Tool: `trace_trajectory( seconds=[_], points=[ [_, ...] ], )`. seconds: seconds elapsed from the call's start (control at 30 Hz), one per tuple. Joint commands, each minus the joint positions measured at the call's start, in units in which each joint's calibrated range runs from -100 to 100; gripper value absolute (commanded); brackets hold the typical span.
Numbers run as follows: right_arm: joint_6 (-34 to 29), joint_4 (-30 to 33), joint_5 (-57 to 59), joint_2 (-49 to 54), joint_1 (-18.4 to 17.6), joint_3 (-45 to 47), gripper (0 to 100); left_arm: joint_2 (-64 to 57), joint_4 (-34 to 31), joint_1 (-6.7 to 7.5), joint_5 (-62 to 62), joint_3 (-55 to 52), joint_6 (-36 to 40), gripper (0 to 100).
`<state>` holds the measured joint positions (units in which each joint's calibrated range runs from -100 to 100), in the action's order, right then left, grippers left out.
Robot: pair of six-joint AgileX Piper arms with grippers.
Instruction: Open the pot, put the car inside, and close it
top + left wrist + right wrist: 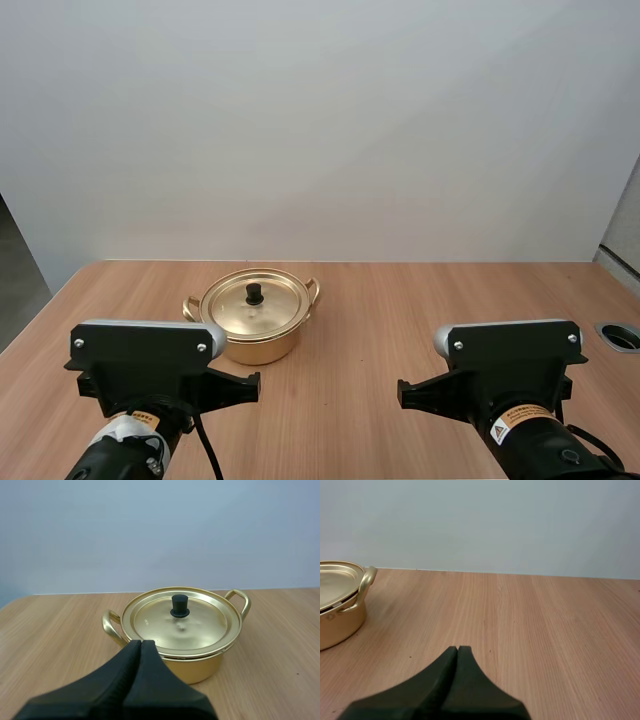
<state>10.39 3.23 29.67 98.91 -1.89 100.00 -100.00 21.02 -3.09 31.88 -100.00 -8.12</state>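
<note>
High view: a gold pot (255,318) is seen standing on the wooden table (400,310), a little toward the left side, just in front of the left arm. Its lid (254,303) is set flat on top, with a small black knob (254,293) in the middle, so the pot is closed. No car can be seen on the table. It could be shut inside the pot already, or it could be somewhere the cameras do not reach; that cannot be told from here. So the scene fits a pot that is yet to be opened, and it also fits a pot that was filled and shut. The left claw (140,644) is pressed shut with nothing in it, and it is pointed at the near rim of the pot, low and close, likely because the pot is on that arm's side. The right claw (457,650) is pressed shut too and holds nothing. It is kept over bare table, well apart from the pot, whose one handle (364,586) is seen off to the side.
</note>
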Motion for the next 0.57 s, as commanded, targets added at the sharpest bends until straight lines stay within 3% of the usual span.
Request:
trace_trajectory(
  seconds=[0.0, 0.53],
  points=[
    [-0.03, -0.04, 0.02, 0.02, 0.06, 0.00, 0, 0.00, 0.01, 0.01, -0.04, 0.00, -0.90, 0],
    [-0.03, -0.04, 0.02, 0.02, 0.06, 0.00, 0, 0.00, 0.01, 0.01, -0.64, 0.00, -0.90, 0]
  ],
)
